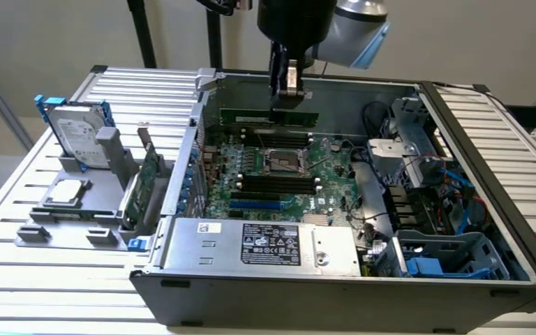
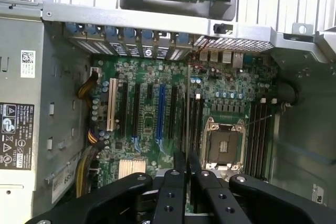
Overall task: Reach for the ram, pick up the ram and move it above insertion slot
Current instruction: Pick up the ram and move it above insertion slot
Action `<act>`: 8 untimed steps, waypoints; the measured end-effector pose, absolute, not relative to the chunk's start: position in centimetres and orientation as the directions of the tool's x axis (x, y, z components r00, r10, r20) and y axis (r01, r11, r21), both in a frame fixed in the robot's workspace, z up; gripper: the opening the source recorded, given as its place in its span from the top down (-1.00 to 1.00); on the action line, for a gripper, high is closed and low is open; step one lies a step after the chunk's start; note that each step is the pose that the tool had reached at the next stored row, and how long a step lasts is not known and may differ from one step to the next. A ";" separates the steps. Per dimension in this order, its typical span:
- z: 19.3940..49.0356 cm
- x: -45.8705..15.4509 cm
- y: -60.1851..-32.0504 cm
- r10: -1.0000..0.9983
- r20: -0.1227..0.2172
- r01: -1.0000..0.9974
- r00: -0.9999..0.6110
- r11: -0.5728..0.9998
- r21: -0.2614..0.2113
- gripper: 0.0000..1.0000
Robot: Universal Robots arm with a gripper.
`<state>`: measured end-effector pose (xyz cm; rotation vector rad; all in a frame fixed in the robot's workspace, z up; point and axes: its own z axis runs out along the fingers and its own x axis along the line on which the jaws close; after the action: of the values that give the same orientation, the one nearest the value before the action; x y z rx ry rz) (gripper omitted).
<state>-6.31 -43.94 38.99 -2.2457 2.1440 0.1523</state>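
- Hard drive [image 1: 75, 136] with blue rails stood in the holder near the bench's left edge; the expansion card [image 1: 139, 188] stood just beside it, toward the case.
- Open computer case [image 1: 343, 293] sat mid-bench, motherboard [image 1: 278, 171] exposed.
- Gripper [image 1: 285, 98] hung over the case's rear edge, fingers [image 2: 176, 182] clenched on the ram [image 1: 270, 116], which was held level, clear above the board.
- Wrist view: the ram seen edge-on as a thin line over the memory slots [image 2: 260, 129] beside the CPU socket [image 2: 223, 145]; alignment with one slot apparently close, not certain.
- Risk: narrow pinch at one point; the stick could tilt or slip, then strike slot latches.
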 end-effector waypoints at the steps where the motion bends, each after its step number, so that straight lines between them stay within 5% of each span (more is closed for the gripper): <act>1: 38.9 -6.2 -43.9 -0.995 -0.094 -0.998 0.043 -0.047 0.043 0.73; 8: 38.6 -5.1 -43.8 -0.995 -0.093 -0.999 0.029 -0.032 0.039 0.73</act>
<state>-5.12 -43.82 38.65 -2.2258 2.1590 0.1462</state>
